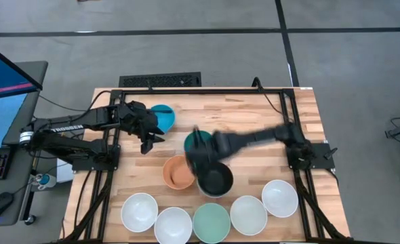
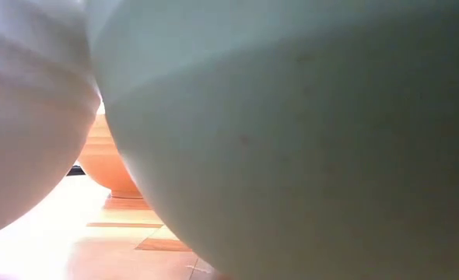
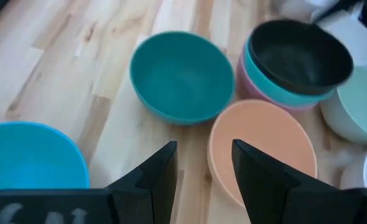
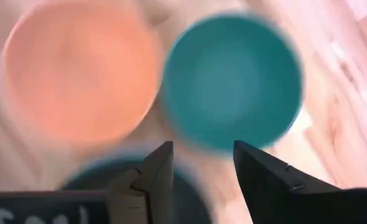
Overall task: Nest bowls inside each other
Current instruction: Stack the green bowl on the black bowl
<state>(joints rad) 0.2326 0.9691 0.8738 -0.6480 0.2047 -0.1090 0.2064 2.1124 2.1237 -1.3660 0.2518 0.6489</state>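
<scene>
My right gripper (image 4: 199, 163) is open and empty above the middle of the table (image 1: 198, 157), over the gap between the dark green bowl (image 4: 233, 81), the orange bowl (image 4: 81, 68) and the black bowl (image 4: 102, 186). The black bowl (image 3: 298, 53) sits nested in a turquoise bowl (image 3: 258, 78), which sits in a pink one (image 3: 249, 90). My left gripper (image 3: 205, 163) is open and empty at the far left (image 1: 148, 144), beside the blue bowl (image 1: 163, 116). The mint green bowl (image 1: 211, 222) and several white bowls (image 1: 140, 210) stand on their bases along the near edge.
The low view is filled by the mint green bowl (image 2: 292, 117) and a white bowl (image 2: 27, 117), with the orange bowl (image 2: 113, 167) behind them. There is bare wood at the table's far right (image 1: 281, 108). A monitor (image 1: 3, 81) and a keyboard stand off the table's left.
</scene>
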